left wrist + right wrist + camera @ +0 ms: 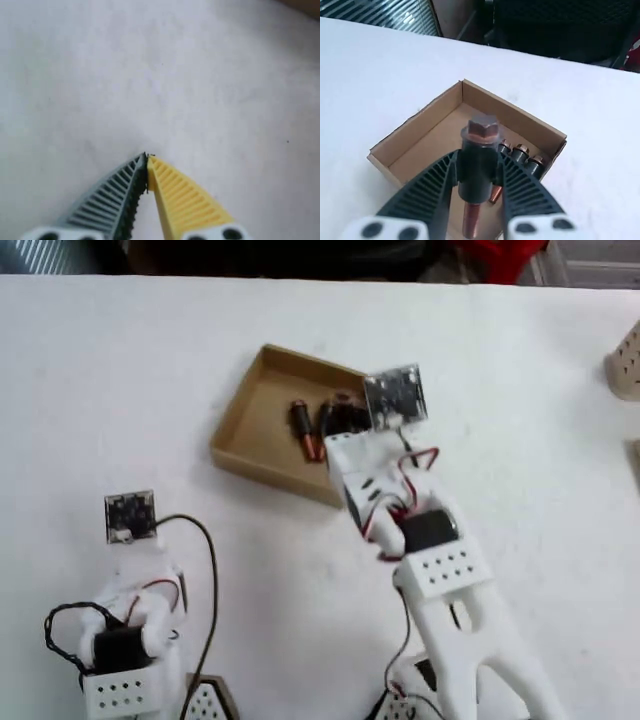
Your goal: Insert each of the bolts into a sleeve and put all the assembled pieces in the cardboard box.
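My right gripper is shut on an assembled piece, a copper bolt pushed through a black sleeve, held upright above the cardboard box. Three more assembled pieces lie against one inner wall of the box. In the high view the right arm leans over the near right corner of the box, where assembled pieces lie. My left gripper is shut with nothing in it, tips together just above bare white table; the left arm sits at the front left.
The table top is white. A pale perforated object stands at the far right edge. Black cables run from both arm bases at the front. Dark furniture and a window show beyond the table's far edge.
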Controlling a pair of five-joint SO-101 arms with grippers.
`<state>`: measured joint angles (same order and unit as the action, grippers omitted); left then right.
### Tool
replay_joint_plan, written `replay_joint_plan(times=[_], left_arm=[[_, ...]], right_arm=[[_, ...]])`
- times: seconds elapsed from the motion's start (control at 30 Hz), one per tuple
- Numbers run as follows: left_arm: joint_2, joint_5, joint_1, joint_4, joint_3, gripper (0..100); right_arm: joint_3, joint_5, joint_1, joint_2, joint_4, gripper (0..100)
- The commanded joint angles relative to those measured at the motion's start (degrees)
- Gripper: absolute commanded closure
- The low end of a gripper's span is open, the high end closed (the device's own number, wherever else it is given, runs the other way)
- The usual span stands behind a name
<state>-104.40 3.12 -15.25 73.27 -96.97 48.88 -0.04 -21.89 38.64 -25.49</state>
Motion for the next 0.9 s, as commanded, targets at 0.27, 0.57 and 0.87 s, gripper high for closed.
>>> replay_joint_plan(times=[0.27,0.57,0.87], left_arm=[[-0.13,-0.35,-0.22,0.26,0.0,98],[-0.13,-0.35,-0.22,0.26,0.0,98],[-0.13,-0.35,-0.22,0.26,0.0,98]], right_arm=[[-23.12,-0.44,0.66,-24.48,-5.93,98.1],[-33.67,-0.53,2.33,-41.54,-5.49,98.1],[-44.04,-0.53,3.38,-57.89,-5.58,98.1]])
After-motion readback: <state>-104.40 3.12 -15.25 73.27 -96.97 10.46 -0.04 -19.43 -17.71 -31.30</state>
